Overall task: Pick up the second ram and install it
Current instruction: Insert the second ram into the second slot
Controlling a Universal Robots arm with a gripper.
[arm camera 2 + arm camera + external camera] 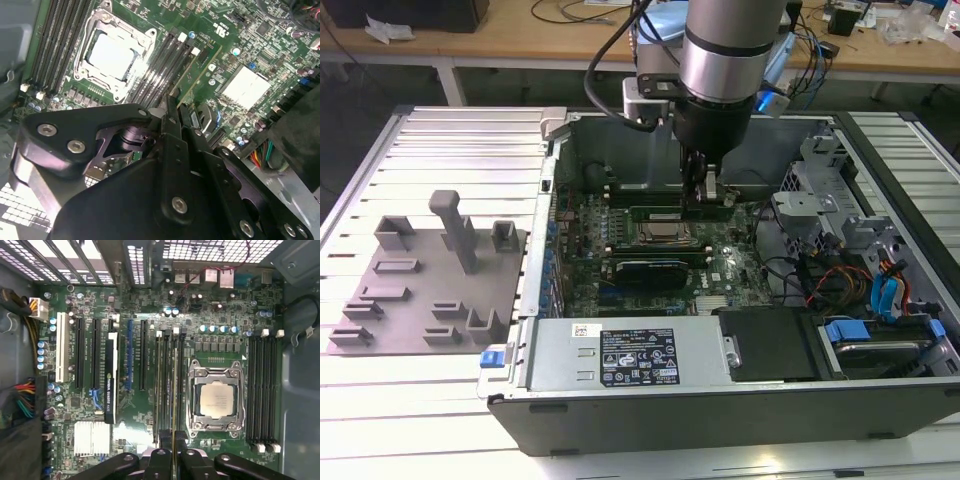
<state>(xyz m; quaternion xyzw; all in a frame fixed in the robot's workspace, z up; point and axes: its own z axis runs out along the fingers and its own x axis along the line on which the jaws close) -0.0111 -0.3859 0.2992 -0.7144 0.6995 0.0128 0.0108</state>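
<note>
My gripper [706, 196] is down inside the open computer case [740, 400], over the memory slots beside the CPU socket [660, 235]. The second ram [174, 390] shows edge-on as a thin green stick standing in line with one of the slots beside the socket [216, 400]. In the first wrist view the gripper [174, 454] stands with its two black fingers close together on either side of the stick's near end. In the second wrist view the gripper [178, 107] pinches the ram [200, 70], whose green edge runs along the slots next to the socket [112, 55].
A black graphics card [111, 375] stands in an expansion slot and a silver heatsink [90, 437] sits near it. More memory slots [262, 390] flank the socket's other side. The power supply [610, 352], drive cage [840, 240] and cables crowd the case. A grey parts fixture [430, 280] lies outside it.
</note>
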